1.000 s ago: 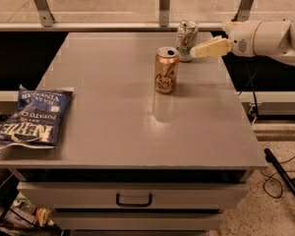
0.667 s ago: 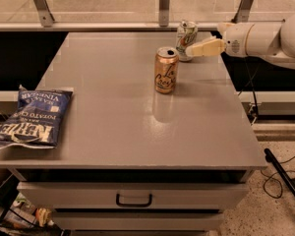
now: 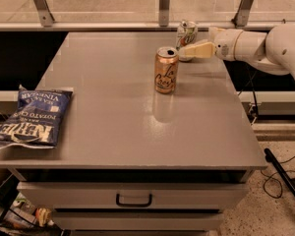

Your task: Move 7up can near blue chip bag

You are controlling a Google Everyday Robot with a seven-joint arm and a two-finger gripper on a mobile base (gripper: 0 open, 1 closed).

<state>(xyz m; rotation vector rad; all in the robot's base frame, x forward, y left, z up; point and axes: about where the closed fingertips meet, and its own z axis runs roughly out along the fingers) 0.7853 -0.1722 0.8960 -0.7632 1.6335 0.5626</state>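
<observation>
1. Cream-coloured gripper (image 3: 189,50) lay level in the upper centre-right of the frame. Its tip pointed toward the left of the frame and overlapped the lower part of the 7up can (image 3: 186,32). It was spread, not pressed together or pinching the can.
2. The 7up can stood upright at the upper centre of the frame, by the far edge of the table (image 3: 137,132). It lay at the gripper's tip. Its long axis was vertical and crossed the gripper's horizontal line at roughly a right angle. Contact between the two could not be confirmed.
3. The white arm (image 3: 255,43) entered from the right edge of the frame. Its wrist section ran horizontally leftward to the gripper, and a rounded joint at the upper right curved down out of view.
4. A gold can (image 3: 166,70) stood upright just below and left of the 7up can, near it but apart.
5. The blue chip bag (image 3: 32,118) lay flat at the left edge of the frame, on the table's near-left corner and overhanging its side. It was well apart from the 7up can.
6. Assessment: the step in hand appeared to be a side grasp of the 7up can. The carry toward the lower left would pass close to the gold can, so clearance there was the main risk.
</observation>
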